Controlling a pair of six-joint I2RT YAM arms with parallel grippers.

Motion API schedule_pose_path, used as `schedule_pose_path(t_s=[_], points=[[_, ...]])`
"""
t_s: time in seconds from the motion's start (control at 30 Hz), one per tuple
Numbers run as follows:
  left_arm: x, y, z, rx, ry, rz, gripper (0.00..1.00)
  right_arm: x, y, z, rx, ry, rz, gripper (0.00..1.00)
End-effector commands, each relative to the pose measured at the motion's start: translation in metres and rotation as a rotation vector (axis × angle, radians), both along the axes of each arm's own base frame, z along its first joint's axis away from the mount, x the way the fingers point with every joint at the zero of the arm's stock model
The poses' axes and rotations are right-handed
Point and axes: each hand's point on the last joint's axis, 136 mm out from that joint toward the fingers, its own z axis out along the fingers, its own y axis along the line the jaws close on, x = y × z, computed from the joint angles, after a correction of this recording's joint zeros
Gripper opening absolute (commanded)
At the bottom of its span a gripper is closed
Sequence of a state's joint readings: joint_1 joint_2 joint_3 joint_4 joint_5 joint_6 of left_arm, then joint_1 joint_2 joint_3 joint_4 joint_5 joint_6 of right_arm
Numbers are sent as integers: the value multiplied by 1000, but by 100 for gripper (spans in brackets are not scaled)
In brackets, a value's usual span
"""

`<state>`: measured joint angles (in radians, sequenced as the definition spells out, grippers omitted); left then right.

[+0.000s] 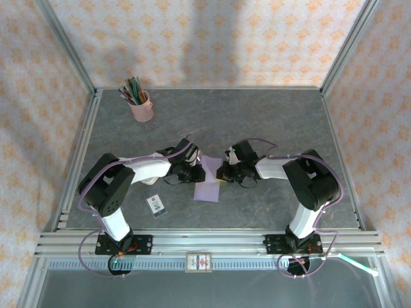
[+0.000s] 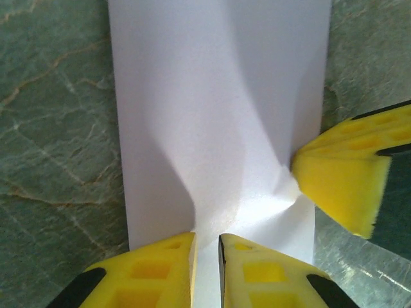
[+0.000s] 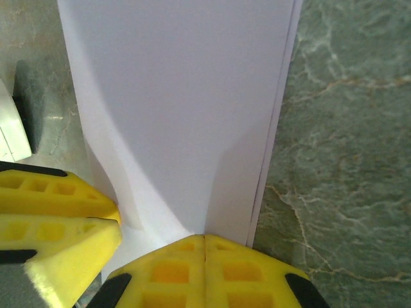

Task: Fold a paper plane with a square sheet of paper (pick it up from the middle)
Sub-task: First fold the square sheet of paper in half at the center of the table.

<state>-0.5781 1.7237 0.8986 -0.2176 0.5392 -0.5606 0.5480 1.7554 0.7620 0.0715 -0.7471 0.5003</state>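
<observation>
Top external view: the square sheet of paper (image 1: 207,183), thin matte lavender stock folded to a long strip, lay on the grey marbled desk (image 1: 276,122). The left end effector (image 1: 196,169) gripped the sheet's left edge between narrow-set yellow fingers (image 2: 270,269), puckering it. The right end effector (image 1: 222,172) was clamped on the opposite edge.

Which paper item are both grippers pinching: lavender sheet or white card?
The lavender sheet, between the arms; the white card lies untouched by the left arm.
</observation>
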Motion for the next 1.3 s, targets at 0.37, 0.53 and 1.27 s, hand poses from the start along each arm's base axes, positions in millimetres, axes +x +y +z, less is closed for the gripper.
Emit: schedule_pose_path(t_s=[0.37, 0.53, 1.27], points=[[-6, 0, 19, -128, -13, 37, 28, -23, -53, -69, -319, 98, -57, 2], [-17, -6, 32, -199, -15, 33, 28, -23, -53, -69, -320, 96, -57, 2], [-45, -6, 23, -223, 25, 17, 27, -21, -55, -69, -342, 90, -55, 1]])
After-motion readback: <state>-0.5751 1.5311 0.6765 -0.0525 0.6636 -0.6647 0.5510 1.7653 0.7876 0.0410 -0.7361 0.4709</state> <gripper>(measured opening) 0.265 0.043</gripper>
